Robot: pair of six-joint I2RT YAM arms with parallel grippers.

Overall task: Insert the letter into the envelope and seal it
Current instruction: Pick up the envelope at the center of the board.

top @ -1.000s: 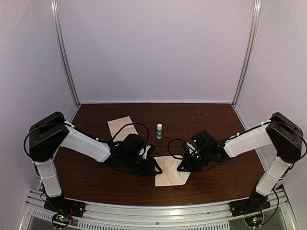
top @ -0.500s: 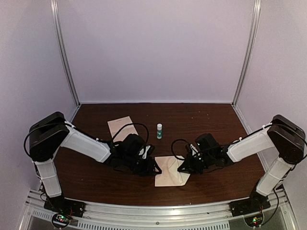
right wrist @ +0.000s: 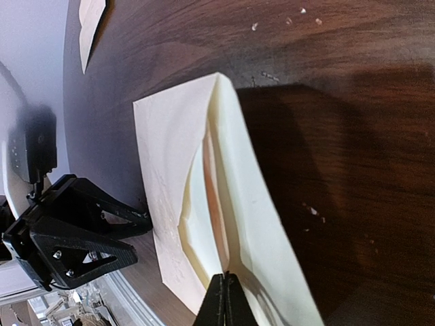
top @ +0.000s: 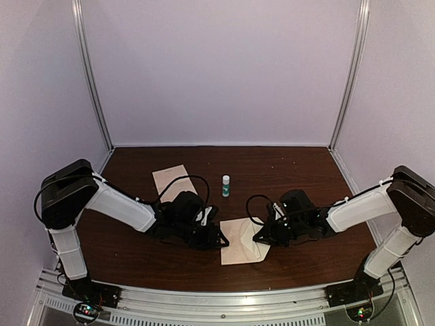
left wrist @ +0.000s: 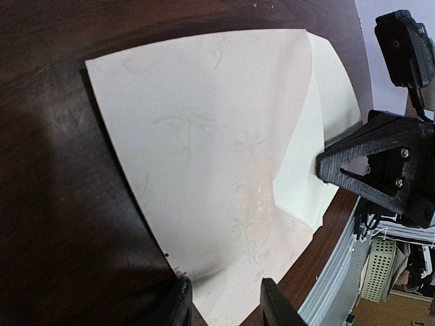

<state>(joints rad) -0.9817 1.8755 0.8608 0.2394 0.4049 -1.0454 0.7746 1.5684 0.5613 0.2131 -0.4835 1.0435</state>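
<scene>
The right fingers (right wrist: pixel 216 303) are pinched shut on the envelope (left wrist: pixel 204 149) at its raised flap. The left fingers (left wrist: pixel 180 305) stand narrowly apart, straddling its opposite edge on the counter (right wrist: pixel 340 102).

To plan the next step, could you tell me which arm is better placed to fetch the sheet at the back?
Probably the left: the sheet lies on its side and the left gripper is open, while the right gripper is shut on the envelope flap.
</scene>
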